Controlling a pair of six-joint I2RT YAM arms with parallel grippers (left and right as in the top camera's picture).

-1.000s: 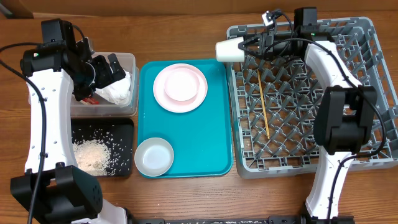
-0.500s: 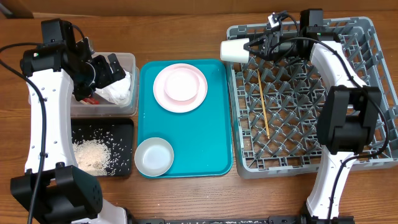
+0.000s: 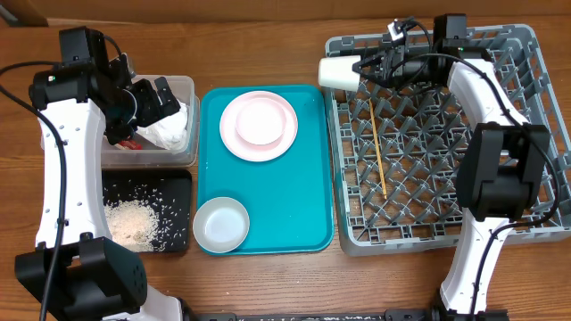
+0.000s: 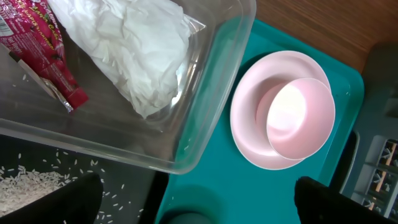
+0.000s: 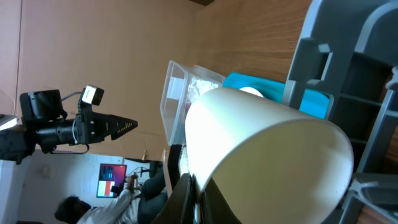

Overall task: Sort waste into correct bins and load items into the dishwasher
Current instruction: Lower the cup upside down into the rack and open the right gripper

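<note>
The small white cup (image 3: 337, 72) sits in the upper middle of the overhead view, tipped on its side right at the upper left corner of the grey dish rack (image 3: 428, 152). The right gripper (image 3: 364, 67) has it pinched by the wall, jaws clamped tight on it; the right wrist view shows the cup filling the frame. On the rack's pegs just below lies a single thin chopstick (image 3: 378, 147), running down the frame.

Left of the rack is the teal tray (image 3: 285, 196). A pink plate (image 3: 230, 134) rests near its top with a pinkish bowl (image 3: 259, 120) on it, and a white-grey bowl (image 3: 221, 225) sits in its lower left corner.

At the far left, the left gripper (image 3: 153, 98) hangs over the clear tub (image 3: 187, 85) with its jaws spread wide and nothing between them. In the tub are a crumpled napkin (image 3: 169, 132) and a red wrapper (image 4: 37, 43). Below the tub, the black tray (image 3: 178, 183) holds loose rice (image 3: 132, 221).
</note>
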